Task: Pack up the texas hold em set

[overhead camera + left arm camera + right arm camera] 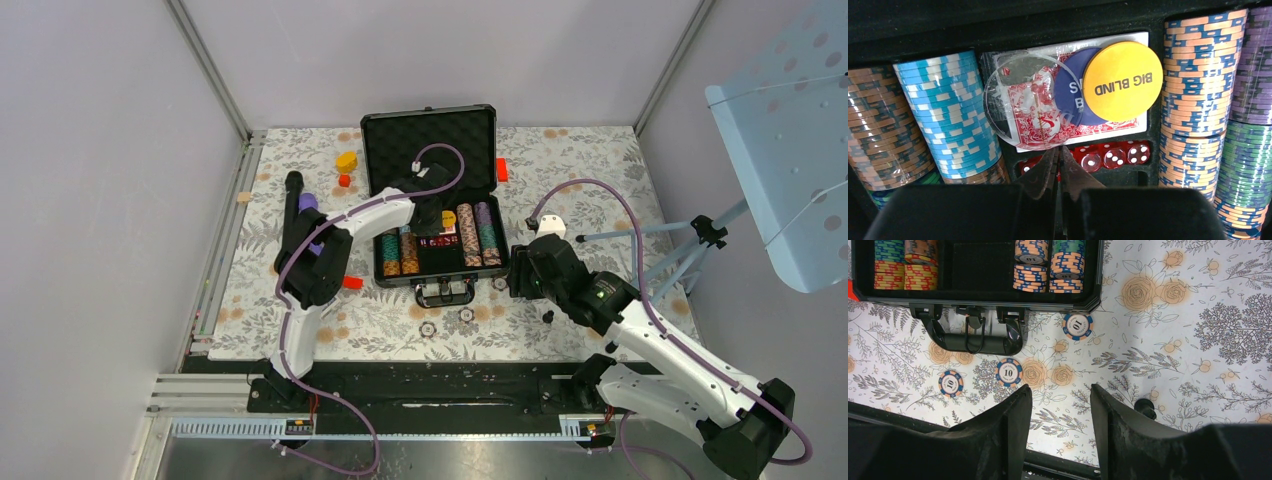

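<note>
The black case (pixel 372 128) lies open in the middle of the mat, foam-lined lid up at the back. Rows of striped chips (pixel 476 235) fill its slots. My left gripper (pixel 432 218) hovers low over the case's middle; its jaws (pixel 1058 151) are shut on the edge of a clear round disc. Just beyond the tips lie red dice (pixel 1113 156), the card deck (pixel 1108 126), a blue button and a yellow BIG BLIND button (pixel 1122 81). My right gripper (pixel 1060 392) is open and empty above the mat, near three loose "10" chips (pixel 1077 326), (pixel 1008 372), (pixel 950 383).
The case handle (pixel 979 342) faces the near edge. Yellow (pixel 346 160) and red (pixel 344 181) blocks and a purple-and-black cylinder (pixel 296 200) lie left of the case, and red blocks (pixel 501 169), (pixel 352 283) beside it. A tripod (pixel 700 235) stands at right.
</note>
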`<state>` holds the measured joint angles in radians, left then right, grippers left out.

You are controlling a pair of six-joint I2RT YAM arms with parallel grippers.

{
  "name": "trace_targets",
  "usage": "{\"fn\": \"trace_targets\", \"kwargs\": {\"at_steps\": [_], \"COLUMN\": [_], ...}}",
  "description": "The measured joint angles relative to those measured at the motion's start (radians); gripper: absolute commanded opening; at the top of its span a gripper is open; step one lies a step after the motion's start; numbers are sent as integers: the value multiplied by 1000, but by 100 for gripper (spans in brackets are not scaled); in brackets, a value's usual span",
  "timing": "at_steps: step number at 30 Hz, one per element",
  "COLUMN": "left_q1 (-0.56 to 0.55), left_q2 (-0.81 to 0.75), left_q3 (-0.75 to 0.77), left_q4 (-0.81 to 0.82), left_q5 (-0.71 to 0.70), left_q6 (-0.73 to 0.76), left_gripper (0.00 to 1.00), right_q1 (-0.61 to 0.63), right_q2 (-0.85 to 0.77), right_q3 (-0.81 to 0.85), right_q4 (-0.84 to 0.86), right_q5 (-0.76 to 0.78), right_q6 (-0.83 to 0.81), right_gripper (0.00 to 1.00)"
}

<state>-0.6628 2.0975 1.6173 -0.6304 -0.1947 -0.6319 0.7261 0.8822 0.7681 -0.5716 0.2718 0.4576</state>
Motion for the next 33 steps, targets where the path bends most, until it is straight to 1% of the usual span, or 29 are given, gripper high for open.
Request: {"fn": "trace_targets", "kwargs": {"at_steps": [9,16,22,29,33], "left_q1": [8,10,3,-16,-23], "left_q2": [-2,-50,-96,-99,-99], "left_q3": [31,37,5,-55,-62], "left_q4": [-6,-3,17,39,40], "left_q5": [-10,-15,-11,0,5], "left_q6": [27,31,26,10,3], "left_gripper": [10,10,7,4,4], "right_q1": [0,0,0,0,0], "right_q2": [-2,-4,-4,-4,-4], "right_q3": [0,0,0,0,0], "right_q4": [0,0,0,0,0], "right_q5": [0,0,0,0,0], "right_q6": [0,0,0,0,0], "right_gripper": [54,54,55,55,55]}}
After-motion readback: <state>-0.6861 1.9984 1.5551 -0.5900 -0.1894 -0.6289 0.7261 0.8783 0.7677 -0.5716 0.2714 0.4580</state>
